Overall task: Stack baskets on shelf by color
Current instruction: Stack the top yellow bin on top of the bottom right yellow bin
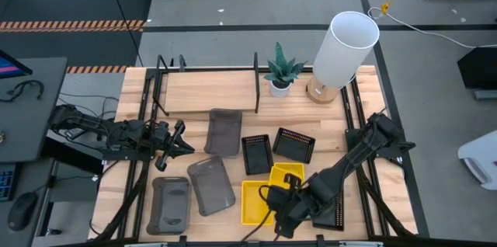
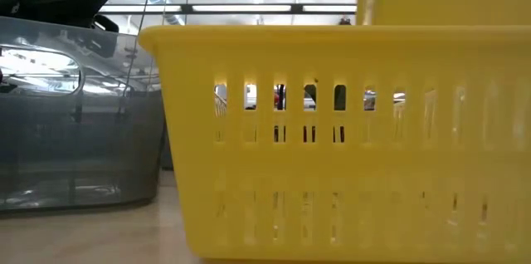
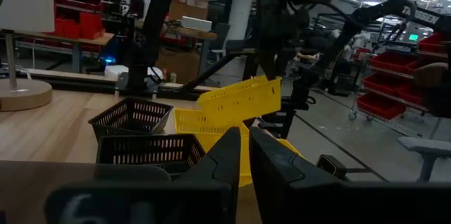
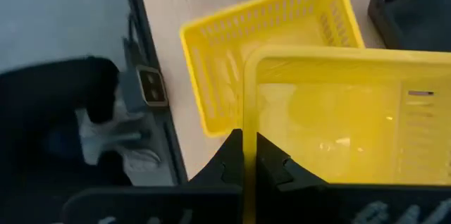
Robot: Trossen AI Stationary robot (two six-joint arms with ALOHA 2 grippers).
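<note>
Yellow plastic basket gripped by its rim in right gripper, fingers pressed together on the thin wall; basket tilted and raised above a second yellow basket resting on the tabletop at near centre. Same pair seen from left wrist: upper yellow basket canted in the air, lower one flat beneath it. Low view filled by slotted yellow wall, grey basket to its left.

Right gripper positioned at near edge of table, right of centre, arm running back toward far right.

Left gripper hanging over left side of table, fingers close together with only a narrow gap (nothing between them), pointing toward centre.

Three grey baskets noted: one at centre just near of the shelf, one nearer, one at near left. Two black perforated baskets and side by side right of centre, far of the yellow pair; a further black one partly hidden under right arm.

Shelf along far side of table, light board between black uprights, bare board showing. Potted plant and white lamp to its right.
</note>
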